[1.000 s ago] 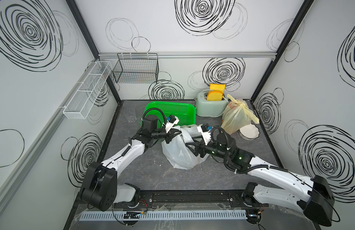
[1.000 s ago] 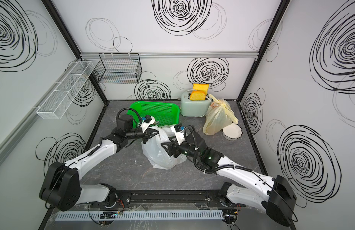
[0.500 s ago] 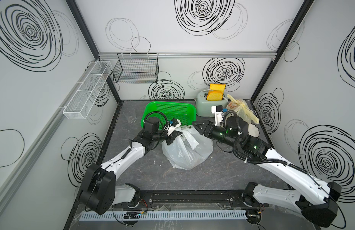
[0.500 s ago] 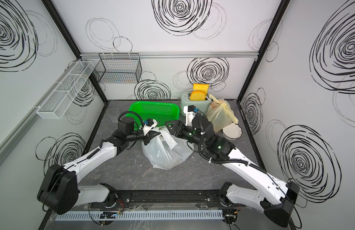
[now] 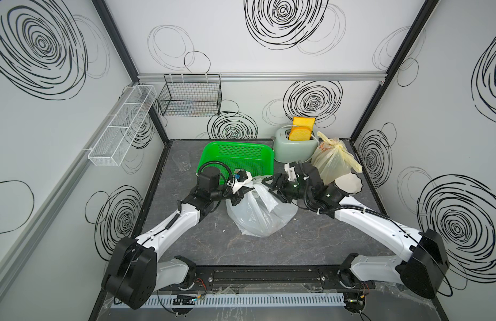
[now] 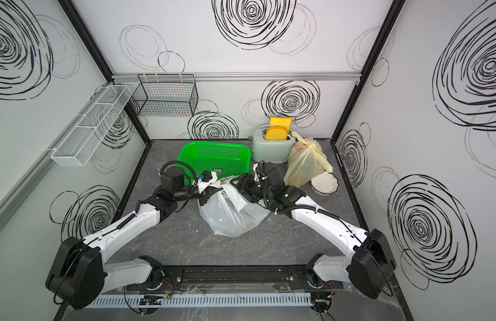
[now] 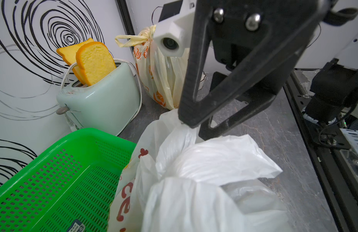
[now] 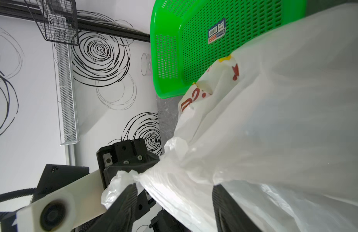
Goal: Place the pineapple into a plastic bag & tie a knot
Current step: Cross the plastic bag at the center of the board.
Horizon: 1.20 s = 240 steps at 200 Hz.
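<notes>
The pineapple cannot be made out, though the white plastic bag [image 5: 260, 214] bulges near the middle of the worktop [image 5: 310, 244], just beside the green basket [image 5: 235, 155]. The left claw [image 8: 152, 167] is clamped on the bag's bunched top. The right claw [image 7: 198, 128] stands with jaws apart, astride loose film. The fruit is probably bagged, but the knot is not yet tied.

Red "ce" stands on the plastic bag [image 7: 194, 176]; the sticker [image 8: 216, 33] on the green basket [image 8: 168, 60] is illegible.

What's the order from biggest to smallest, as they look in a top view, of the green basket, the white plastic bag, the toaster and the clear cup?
1. Green basket and white plastic bag: about alike, and the left arm hides part of the basket, so unranked.
2. Toaster.
3. Clear cup, the smallest.
</notes>
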Tool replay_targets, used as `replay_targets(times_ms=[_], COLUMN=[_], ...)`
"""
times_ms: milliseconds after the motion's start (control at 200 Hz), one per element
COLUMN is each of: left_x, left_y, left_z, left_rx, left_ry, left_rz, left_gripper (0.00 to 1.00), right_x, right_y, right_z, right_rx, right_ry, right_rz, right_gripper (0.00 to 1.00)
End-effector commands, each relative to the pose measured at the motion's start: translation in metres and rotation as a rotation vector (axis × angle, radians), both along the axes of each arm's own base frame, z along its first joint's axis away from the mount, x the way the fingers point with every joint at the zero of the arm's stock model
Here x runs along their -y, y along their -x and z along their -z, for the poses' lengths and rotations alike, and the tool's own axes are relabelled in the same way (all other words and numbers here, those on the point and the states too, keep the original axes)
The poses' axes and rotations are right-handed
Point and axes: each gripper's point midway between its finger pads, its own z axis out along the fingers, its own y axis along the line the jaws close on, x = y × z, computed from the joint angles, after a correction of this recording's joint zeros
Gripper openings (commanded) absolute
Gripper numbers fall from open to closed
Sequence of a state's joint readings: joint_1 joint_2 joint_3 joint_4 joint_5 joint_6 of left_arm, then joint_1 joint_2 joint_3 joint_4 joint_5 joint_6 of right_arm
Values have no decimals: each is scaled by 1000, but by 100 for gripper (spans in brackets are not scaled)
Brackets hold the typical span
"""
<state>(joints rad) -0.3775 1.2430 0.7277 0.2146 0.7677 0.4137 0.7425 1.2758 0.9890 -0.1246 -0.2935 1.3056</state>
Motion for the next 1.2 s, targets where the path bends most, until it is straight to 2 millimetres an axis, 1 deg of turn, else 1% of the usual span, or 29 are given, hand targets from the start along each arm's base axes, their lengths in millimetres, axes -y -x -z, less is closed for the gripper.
replay_targets(times_ms=[0, 85, 125, 190, 240, 340, 420, 455, 655, 875, 1010, 1085, 1195], left_x=[5, 5, 5, 6, 6, 6, 6, 6, 8, 9, 9, 10, 10], left_y=[6, 7, 7, 8, 7, 8, 9, 9, 10, 12, 13, 14, 15], left_z=[-30, -29, -30, -28, -28, -29, -29, -30, -30, -35, -35, -35, -37], left_rx=[148, 150, 152, 151, 150, 153, 155, 157, 158, 171, 169, 167, 167], left_ry=[44, 42, 43, 41, 41, 43, 43, 44, 45, 50, 51, 51, 57], left_rz=[52, 54, 58, 61, 60, 61, 63, 64, 71, 72, 74, 72, 70], left_gripper=[0, 0, 0, 0, 0, 0, 0, 0, 0, 0, 0, 0, 0], right_x=[3, 18, 21, 18, 10, -5, -10, -12, -18, -25, -32, -36, -38], right_y=[6, 3, 4, 10, 16, 25, 28, 28, 22, 16, 15, 14, 10], right_z=[-20, -39, -49, -60, -62, -55, -44, -42, -29, -13, -10, -11, -8], right_rx=[-36, 21, 40, 52, 43, 16, -15, -21, -55, -103, -137, -147, -175], right_ry=[-79, -42, -39, -64, -76, -91, -114, -126, -150, -182, -232, -260, -289], right_rz=[34, 83, 93, 74, 48, 9, -2, -1, 0, 17, 25, 30, 64], right_gripper=[66, 67, 67, 68, 67, 68, 68, 69, 72, 75, 77, 78, 79])
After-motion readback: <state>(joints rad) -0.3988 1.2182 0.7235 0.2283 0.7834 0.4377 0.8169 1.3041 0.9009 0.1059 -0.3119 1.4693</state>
